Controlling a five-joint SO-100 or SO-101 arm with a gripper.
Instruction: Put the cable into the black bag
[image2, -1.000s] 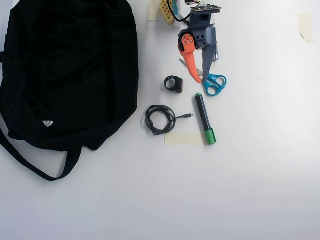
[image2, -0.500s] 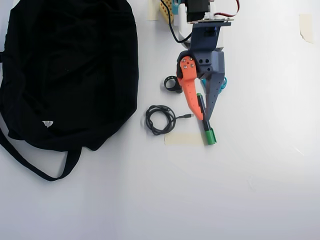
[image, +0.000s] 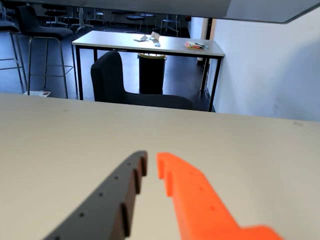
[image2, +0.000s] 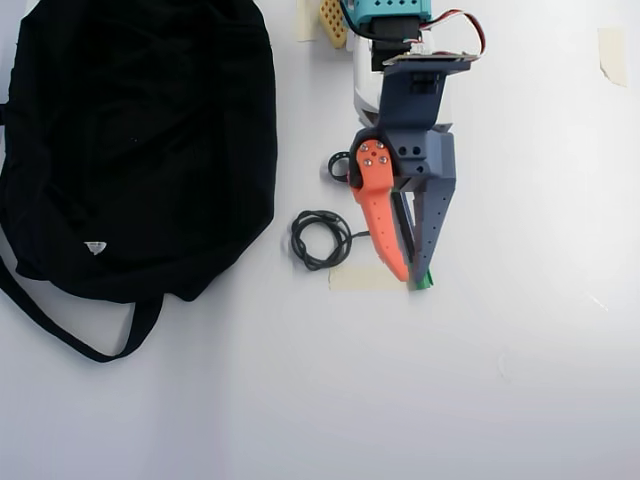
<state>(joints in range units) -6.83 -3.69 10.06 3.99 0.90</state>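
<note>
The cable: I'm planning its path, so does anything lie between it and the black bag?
Nothing visible does. In the overhead view the cable lies on bare table just right of the black bag. The gripper hovers to the cable's right, over a green marker.

The arm is reaching down from the top edge in the overhead view, its pincer (image2: 408, 280) pointing toward the bottom, the orange finger (image2: 381, 222) and the dark grey finger (image2: 430, 225) sitting slightly parted, a narrow gap showing at the tips in the wrist view.

Bright, even light; soft shadows
</note>
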